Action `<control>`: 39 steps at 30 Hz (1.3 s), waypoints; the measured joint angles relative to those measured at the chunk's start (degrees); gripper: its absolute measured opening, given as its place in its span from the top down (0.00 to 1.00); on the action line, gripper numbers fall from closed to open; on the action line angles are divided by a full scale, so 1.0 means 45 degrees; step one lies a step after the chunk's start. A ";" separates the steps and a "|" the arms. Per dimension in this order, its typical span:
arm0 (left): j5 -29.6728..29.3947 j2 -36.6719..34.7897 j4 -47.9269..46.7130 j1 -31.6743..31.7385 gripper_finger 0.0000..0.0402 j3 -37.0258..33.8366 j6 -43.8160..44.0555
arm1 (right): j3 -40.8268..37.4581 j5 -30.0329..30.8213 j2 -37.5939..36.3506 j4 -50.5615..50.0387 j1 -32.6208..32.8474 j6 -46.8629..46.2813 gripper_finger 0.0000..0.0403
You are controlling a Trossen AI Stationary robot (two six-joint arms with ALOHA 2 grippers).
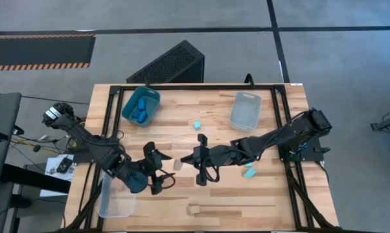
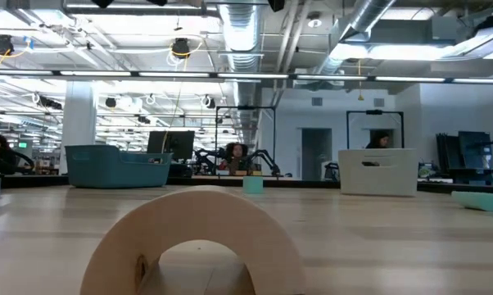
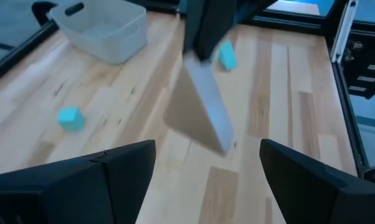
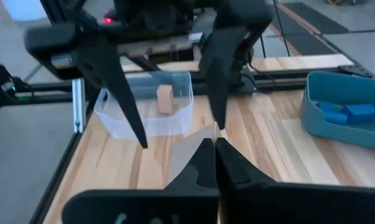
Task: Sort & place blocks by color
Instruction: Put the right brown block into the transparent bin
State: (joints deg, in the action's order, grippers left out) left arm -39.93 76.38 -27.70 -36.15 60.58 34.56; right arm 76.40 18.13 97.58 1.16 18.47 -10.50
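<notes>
My right gripper (image 1: 186, 163) is shut on a thin tan wooden block (image 1: 178, 164) over the middle of the table. The left wrist view shows the block as a flat slanted piece (image 3: 206, 106). My left gripper (image 1: 163, 169) is open just left of the block and faces it, a finger on either side, touching nothing. It also shows in the right wrist view (image 4: 181, 134). Three cyan blocks (image 1: 197, 125) (image 1: 249, 172) lie on the table. A tan arch block (image 1: 196, 209) stands near the front edge, and it fills the low view (image 2: 193, 242). My right gripper pinches one end of the tan block (image 3: 199, 62) between its two fingers (image 3: 203, 28). The fingers come about level from the table's right side. The block sticks out beyond the fingertips (image 4: 197, 146) toward the left gripper, tilted, and looks clear of the table, with its shadow below.
A teal bin (image 1: 126, 110) holding darker blue blocks stands at the far left. A light grey bin (image 1: 245, 110) stands at the far right. A clear bin (image 1: 111, 200) at the near left holds a tan block (image 4: 166, 99). Black frame rails run along the table's edges.
</notes>
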 joint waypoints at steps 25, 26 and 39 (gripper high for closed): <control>0.2191 -0.0019 0.1194 0.1707 0.76 0.0000 -0.0939 | -0.0001 -0.0108 0.0001 0.0832 0.0017 0.0819 0.99; 0.2209 -0.0024 0.1156 0.1742 0.76 0.0000 -0.0846 | -0.0001 -0.0099 0.0004 0.0827 0.0013 0.0804 0.99; 0.2585 -0.0413 -0.4344 0.1478 0.75 0.0355 0.2423 | 0.0009 0.0695 -0.0602 0.0433 0.0008 -0.0089 0.84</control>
State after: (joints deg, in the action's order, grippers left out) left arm -28.30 74.52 -47.25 -29.50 62.17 45.46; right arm 76.44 21.26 94.87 3.11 18.50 -10.90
